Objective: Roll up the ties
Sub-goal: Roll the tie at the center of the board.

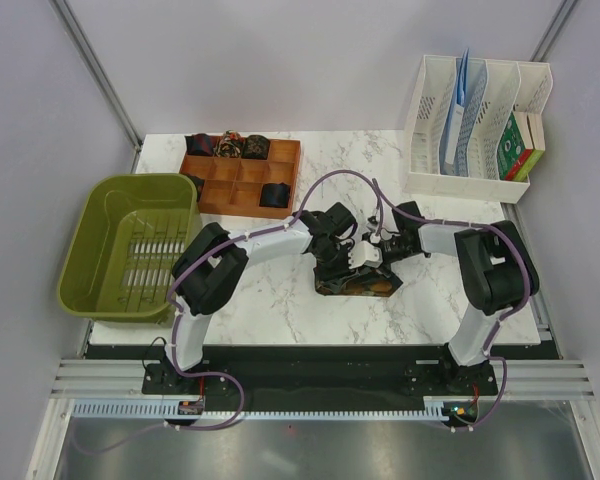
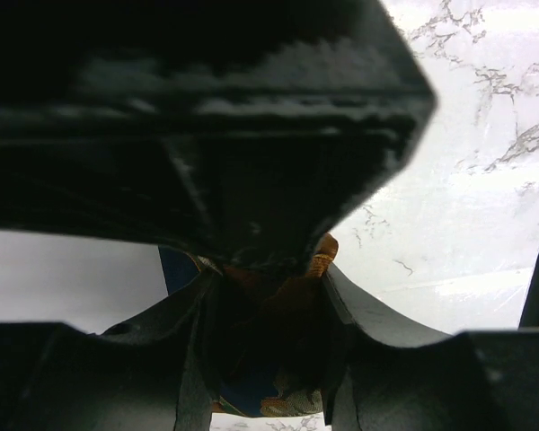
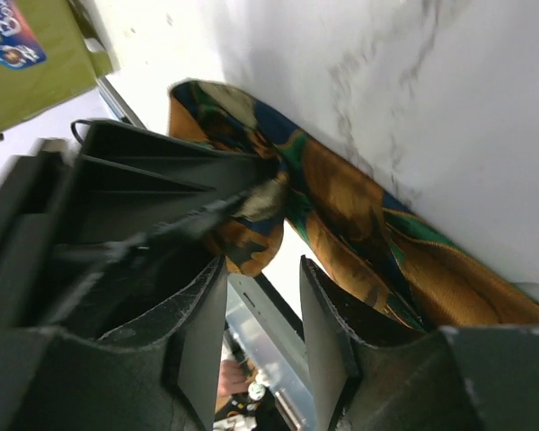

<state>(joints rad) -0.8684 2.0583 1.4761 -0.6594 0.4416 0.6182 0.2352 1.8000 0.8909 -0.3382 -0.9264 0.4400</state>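
**Asker:** What's sitting around you?

**Me:** The marble worktop [image 1: 270,305] is carrying everything. An olive-green basket [image 1: 85,240] is sitting well off to the left of my left end effector [image 1: 350,255], at the worktop's left edge. A white file organizer [image 1: 425,130] is standing beyond my right end effector [image 1: 378,248] and to its right, with blue sheets and a green-and-red box resting in its slots. A wooden tray [image 1: 242,188] is lying beyond my left end effector and to its left. Rolled ties [image 1: 228,147] are filling several of its compartments, most of them along the far row.

**Asker:** And the tie you're working on?

**Me:** The patterned tie [image 3: 359,206], orange, green and blue, is lying bunched on the worktop directly beneath both end effectors. The two are meeting tip to tip over it.

**Asker:** How are the end effectors standing?

**Me:** My left one is pinching a fold of the patterned tie. In the left wrist view, fabric is filling the gap between its fingers [image 2: 350,314]. My right one is standing partly spread, and I'm seeing straight through the gap between its fingers [image 3: 328,332]. A fold of the fabric is hanging just off those fingertips. I cannot tell whether they're touching it.
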